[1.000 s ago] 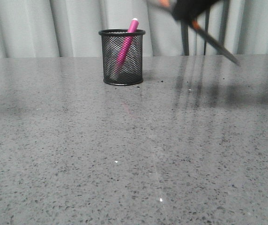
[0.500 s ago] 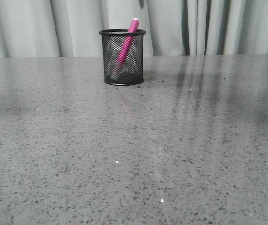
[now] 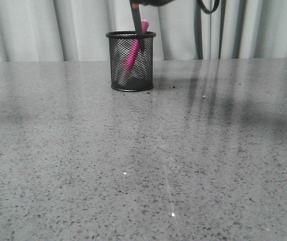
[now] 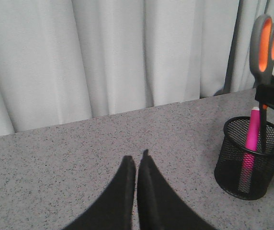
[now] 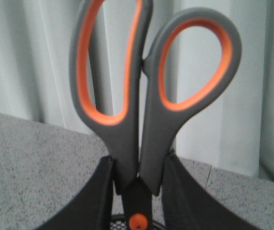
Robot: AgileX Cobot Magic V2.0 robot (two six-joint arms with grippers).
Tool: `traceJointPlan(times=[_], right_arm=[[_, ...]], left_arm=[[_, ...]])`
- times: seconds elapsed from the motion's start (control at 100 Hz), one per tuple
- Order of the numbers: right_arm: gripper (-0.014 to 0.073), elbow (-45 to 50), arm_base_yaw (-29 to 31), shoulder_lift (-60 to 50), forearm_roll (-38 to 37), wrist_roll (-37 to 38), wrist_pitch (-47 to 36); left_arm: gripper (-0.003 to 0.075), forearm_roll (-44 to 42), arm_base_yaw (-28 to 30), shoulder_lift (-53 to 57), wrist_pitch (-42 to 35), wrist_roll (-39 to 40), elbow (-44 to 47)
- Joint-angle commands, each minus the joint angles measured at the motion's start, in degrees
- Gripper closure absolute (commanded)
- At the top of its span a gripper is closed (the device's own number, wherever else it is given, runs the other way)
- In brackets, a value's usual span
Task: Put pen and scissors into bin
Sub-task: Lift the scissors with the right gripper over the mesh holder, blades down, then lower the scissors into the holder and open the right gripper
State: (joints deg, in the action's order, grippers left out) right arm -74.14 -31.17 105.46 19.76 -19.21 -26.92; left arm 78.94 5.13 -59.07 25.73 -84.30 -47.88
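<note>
I've got the right fingers [image 5: 136, 191] clamped on the scissors [image 5: 142, 91] just under the grey-orange handles, blades [image 3: 137, 27] pointing down into the mesh bin [image 3: 130, 61], below the fingers. Pink pen [image 3: 133, 50] leans inside it. My left fingers [image 4: 136, 167] are pressed together, empty, above the table [image 3: 143, 160], bin off to one side

Your left hand [image 4: 137, 165] had two matte black fingers [image 4: 122, 191], broad at the base, tapering to slim tips; your right hand [image 5: 138, 165] showed similar curved black fingers.
</note>
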Motion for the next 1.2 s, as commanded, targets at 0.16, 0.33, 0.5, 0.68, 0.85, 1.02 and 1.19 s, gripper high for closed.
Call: traceJointPlan(times=[0.16, 0.33, 0.5, 0.68, 0.85, 1.02, 1.19], right_arm=[[0.067, -0.02, -0.47, -2.03, -0.43, 2.12, -5.14], [0.067, 1.62, -0.47, -1.66, -0.43, 2.12, -5.75], [0.067, 1.62, -0.47, -1.43, -0.43, 2.12, -5.77], [0.067, 1.62, -0.47, -1.43, -0.43, 2.12, -4.17], [0.067, 1.62, -0.47, -1.43, -0.43, 2.12, -3.13], [0.067, 1.62, -0.47, -1.43, -0.43, 2.12, -1.73], [0.0669, 1.62, -0.47, -1.08, -0.43, 2.12, -1.37]], left_arm=[[0.0739, 2.47, 0.22, 1.05, -0.15, 0.74, -1.53], [0.0739, 2.47, 0.22, 1.05, 0.2, 0.74, -1.53], [0.0739, 2.47, 0.22, 1.05, 0.2, 0.74, -1.53], [0.0739, 2.47, 0.22, 1.05, 0.2, 0.74, -1.53], [0.0739, 2.47, 0.22, 1.05, 0.2, 0.74, -1.53], [0.0739, 2.47, 0.22, 1.05, 0.2, 0.74, -1.53], [0.0739, 2.47, 0.22, 1.05, 0.3, 0.74, -1.53]])
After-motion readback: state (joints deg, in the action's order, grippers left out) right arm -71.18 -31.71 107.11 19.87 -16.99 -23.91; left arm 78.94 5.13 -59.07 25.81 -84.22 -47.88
